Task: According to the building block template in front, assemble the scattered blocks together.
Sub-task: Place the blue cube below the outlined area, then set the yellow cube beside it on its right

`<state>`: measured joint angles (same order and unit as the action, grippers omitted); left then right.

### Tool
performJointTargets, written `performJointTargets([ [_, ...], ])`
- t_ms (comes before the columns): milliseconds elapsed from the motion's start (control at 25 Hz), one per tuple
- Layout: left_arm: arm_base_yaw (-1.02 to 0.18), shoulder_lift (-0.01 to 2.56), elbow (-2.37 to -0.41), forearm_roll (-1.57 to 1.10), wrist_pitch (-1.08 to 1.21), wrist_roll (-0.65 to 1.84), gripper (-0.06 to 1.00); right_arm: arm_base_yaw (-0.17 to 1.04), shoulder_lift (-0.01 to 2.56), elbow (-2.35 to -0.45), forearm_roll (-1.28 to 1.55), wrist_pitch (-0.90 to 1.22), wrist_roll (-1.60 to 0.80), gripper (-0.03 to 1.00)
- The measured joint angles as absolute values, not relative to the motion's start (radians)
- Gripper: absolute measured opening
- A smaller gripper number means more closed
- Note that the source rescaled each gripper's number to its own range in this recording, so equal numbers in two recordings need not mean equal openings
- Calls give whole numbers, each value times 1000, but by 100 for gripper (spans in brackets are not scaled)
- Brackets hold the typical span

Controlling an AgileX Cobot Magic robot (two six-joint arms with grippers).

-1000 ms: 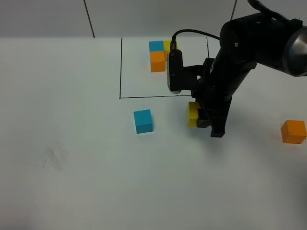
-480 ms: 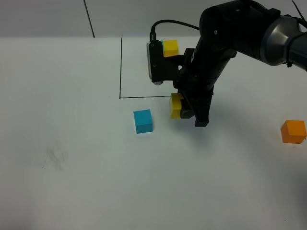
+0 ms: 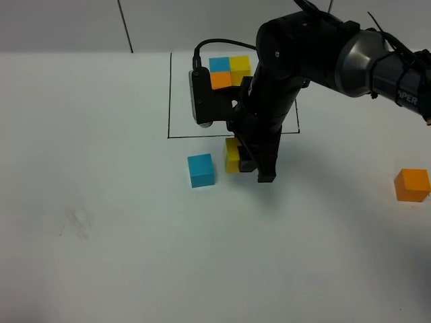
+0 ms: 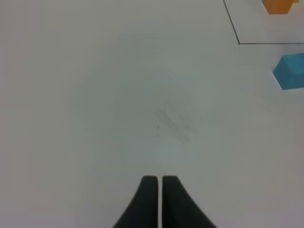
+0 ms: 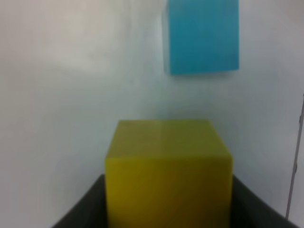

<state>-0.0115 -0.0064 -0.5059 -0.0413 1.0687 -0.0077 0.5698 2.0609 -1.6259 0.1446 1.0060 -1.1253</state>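
Observation:
The building block template (image 3: 229, 70), a sky-blue, yellow and orange cluster, sits at the back of the black drawn rectangle (image 3: 169, 94). My right gripper (image 3: 246, 161) is shut on the yellow cube (image 3: 232, 155), just right of the loose sky-blue cube (image 3: 201, 169) with a small gap between them. In the right wrist view the yellow cube (image 5: 166, 166) fills the space between the fingers of the right gripper (image 5: 166, 202), with the sky-blue cube (image 5: 202, 35) beyond it. The orange cube (image 3: 411, 184) lies far right. My left gripper (image 4: 159, 190) is shut and empty over bare table.
The left wrist view catches the sky-blue cube (image 4: 290, 71), a corner of the black rectangle (image 4: 237, 42) and the template's orange block (image 4: 278, 5). A faint smudge (image 3: 77, 221) marks the white table at the left.
My right arm has carried the yellow cube leftward, from just before the right part of the rectangle's front line to close beside the sky-blue cube. The template is now uncovered. The left gripper stayed shut.

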Motion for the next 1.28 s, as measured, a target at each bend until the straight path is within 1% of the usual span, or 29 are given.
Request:
performJointTargets([
  [520,-12,-6,-506,-41,1069,-8,0,571,2123,-1633,146,891,-1075,54],
  [920,-12,-6,-506,-41,1069,-8,0,571,2163,-1638,145,884,-1091,54],
  [1280,-12,-6,-506,-41,1069,-8,0,571,2175,-1692,144,912,-1128,54],
])
